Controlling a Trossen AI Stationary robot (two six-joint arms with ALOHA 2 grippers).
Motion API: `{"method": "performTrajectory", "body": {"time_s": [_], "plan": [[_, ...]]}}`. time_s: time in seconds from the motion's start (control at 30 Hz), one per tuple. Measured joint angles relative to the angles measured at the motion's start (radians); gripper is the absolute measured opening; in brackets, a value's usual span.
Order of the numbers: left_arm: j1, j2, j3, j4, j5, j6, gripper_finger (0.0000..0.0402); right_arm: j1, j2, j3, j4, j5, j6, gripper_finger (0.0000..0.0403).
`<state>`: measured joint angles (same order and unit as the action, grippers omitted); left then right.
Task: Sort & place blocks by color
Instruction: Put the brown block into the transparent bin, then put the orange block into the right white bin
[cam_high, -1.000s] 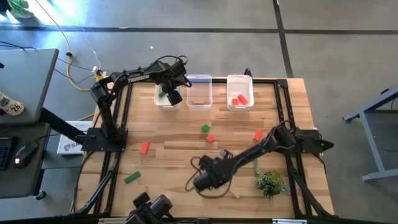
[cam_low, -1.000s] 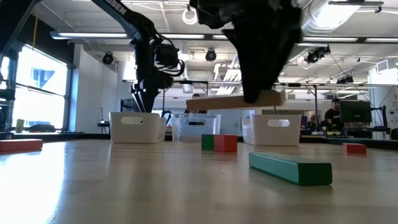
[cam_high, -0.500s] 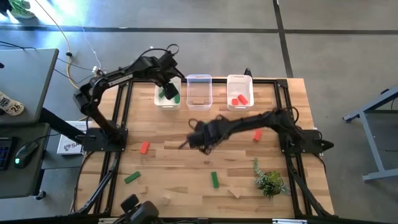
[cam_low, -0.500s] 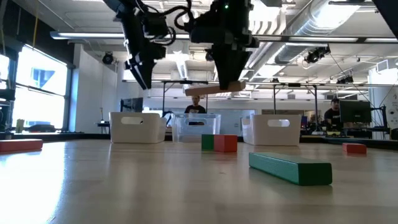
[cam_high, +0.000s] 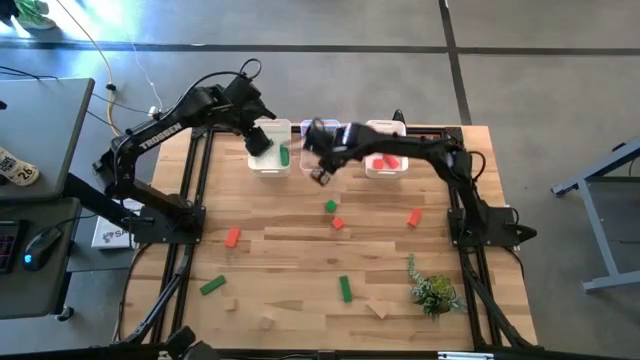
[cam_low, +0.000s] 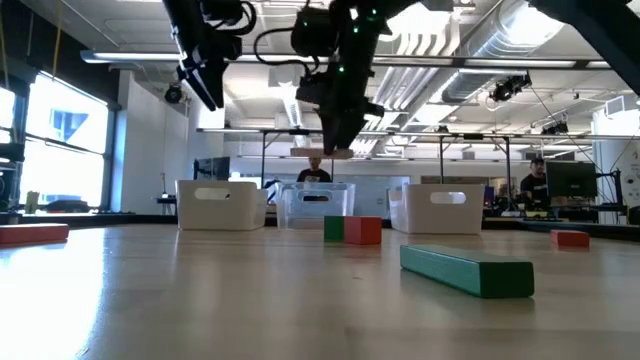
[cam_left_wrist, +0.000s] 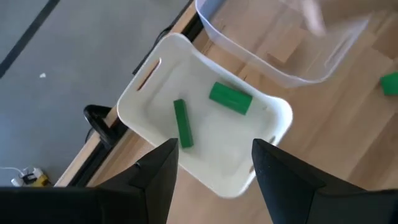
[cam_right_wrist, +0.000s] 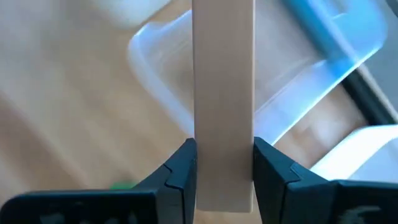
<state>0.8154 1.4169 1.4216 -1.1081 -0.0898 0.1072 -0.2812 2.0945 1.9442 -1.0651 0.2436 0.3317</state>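
Open workshop floor, grey concrete around a butcher-block table (cam_high: 290, 245).

High view: three bins at the far edge. The white bin (cam_high: 268, 160) on the left holds a green bar (cam_high: 285, 156); the clear bin (cam_high: 322, 130) sits in the middle, the right bin (cam_high: 386, 170) holds red blocks (cam_high: 385, 162). The right gripper (cam_high: 322, 172) hangs just near of the clear bin. The left gripper (cam_high: 258, 140) is over the white bin. Loose pieces on the near table: green block (cam_high: 330, 206), red block (cam_high: 338, 223), red bars (cam_high: 233, 237) and (cam_high: 414, 217), green bars (cam_high: 211, 286) and (cam_high: 344, 288), tan pieces near the front, a plant sprig (cam_high: 433, 293).

Low view: both arms are raised above the bins; the tan bar's end (cam_low: 340, 153) shows under the right fingers. A person stands far behind.

Left wrist view: fingers (cam_left_wrist: 163, 171) spread apart, nothing between them, two green pieces lying in the white bin below.

Right wrist view: fingers (cam_right_wrist: 180, 171) clamped on the tan bar (cam_right_wrist: 222, 99) across its narrow width, near one end.

Judgement: plain wood, light, stiff, smooth-faced. An end grip lets a long bar swing, so a mid-length hold on flat faces would be steadier.
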Motion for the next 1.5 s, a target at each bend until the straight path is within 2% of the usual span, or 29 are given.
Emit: {"method": "performTrajectory", "body": {"time_s": [0.3,0.6,0.73,0.93,1.03,1.27,1.5], "plan": [[0.001,-0.011,0.000,-0.103,0.001,-0.002,0.0192,-0.132,0.000,0.000,0.204,-0.018,0.003,0.0092],[0.000,-0.010,0.000,-0.174,0.107,-0.044,0.0192,-0.150,0.018,-0.024,0.238,-0.023,0.080,0.0092],[-0.006,-0.010,0.000,-0.177,0.116,-0.044,0.0192,-0.134,0.024,-0.066,0.289,-0.051,0.129,0.0093],[-0.006,-0.010,0.000,-0.177,0.112,-0.042,0.0192,-0.128,0.026,-0.146,0.292,-0.080,0.193,0.0128],[-0.006,-0.009,0.000,-0.176,0.111,-0.022,0.0192,-0.134,0.027,-0.170,0.301,-0.146,0.188,0.0148],[-0.006,-0.009,0.000,-0.175,0.109,-0.017,0.0192,-0.130,0.027,-0.189,0.348,-0.151,0.203,0.0174],[-0.006,-0.009,-0.001,-0.180,0.110,-0.019,0.0192,-0.129,0.027,-0.137,0.333,-0.347,0.231,0.0180]]}}
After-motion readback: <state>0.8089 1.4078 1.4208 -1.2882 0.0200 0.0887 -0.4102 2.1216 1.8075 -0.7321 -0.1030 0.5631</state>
